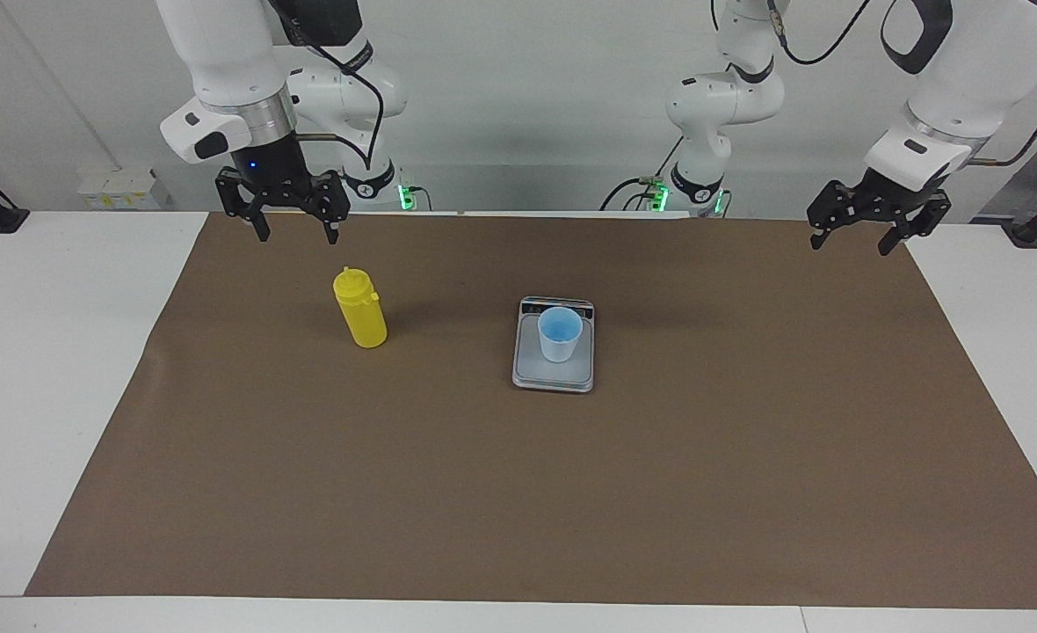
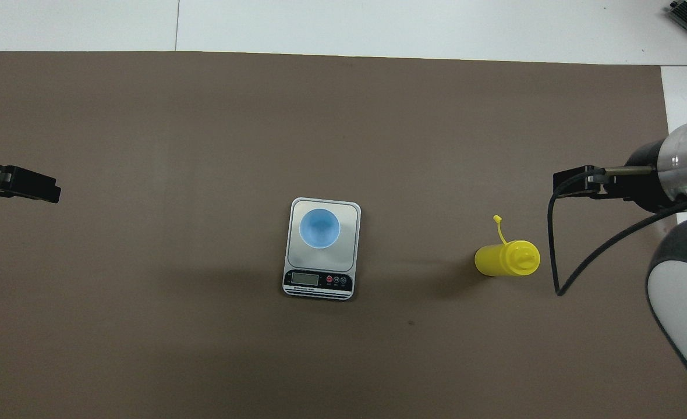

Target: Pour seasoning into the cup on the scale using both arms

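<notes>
Jaws wide open, empty, both arms: our right gripper hangs above the seasoning, off to its robot-ward side, not touching; our left gripper waits over the mat edge, well apart. Seasoning stands upright on the table. We'd judge it light, squeezable, a bit slick: grip mid-body, gently. Further off, the cup sits on the scale.

Facing view: high, across the table, looking toward the robots. Overhead view: steeply down from the robots' end. Shared: brown mat, edge to edge.
</notes>
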`<act>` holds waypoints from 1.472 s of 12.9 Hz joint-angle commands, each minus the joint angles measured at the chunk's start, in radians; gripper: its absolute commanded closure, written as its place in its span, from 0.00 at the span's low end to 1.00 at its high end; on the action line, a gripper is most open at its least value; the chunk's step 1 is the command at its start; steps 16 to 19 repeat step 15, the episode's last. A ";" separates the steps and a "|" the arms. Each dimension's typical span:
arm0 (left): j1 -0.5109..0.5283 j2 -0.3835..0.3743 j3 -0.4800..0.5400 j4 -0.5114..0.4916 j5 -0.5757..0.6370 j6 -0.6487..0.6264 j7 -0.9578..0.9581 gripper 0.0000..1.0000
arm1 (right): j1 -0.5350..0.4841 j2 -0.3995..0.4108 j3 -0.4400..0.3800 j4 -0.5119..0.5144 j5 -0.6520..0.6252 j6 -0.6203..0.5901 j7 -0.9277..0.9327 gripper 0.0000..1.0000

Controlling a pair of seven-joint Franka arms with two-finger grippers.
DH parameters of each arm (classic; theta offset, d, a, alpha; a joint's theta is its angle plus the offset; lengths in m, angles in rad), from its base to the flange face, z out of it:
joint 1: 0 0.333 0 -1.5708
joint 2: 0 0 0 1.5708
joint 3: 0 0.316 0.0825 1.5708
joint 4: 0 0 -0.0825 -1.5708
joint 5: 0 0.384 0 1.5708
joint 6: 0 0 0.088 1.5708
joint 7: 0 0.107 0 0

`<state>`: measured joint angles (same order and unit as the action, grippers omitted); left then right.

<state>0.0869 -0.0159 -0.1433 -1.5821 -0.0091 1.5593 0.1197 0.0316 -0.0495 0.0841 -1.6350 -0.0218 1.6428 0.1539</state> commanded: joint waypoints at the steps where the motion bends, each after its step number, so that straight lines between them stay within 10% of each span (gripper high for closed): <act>1: 0.013 -0.019 -0.006 -0.018 0.012 -0.006 0.005 0.00 | -0.019 0.022 0.002 0.027 -0.001 -0.032 -0.063 0.00; 19: -0.003 -0.021 -0.009 -0.024 0.012 -0.004 0.003 0.00 | -0.033 -0.009 -0.001 -0.046 0.003 -0.003 -0.128 0.00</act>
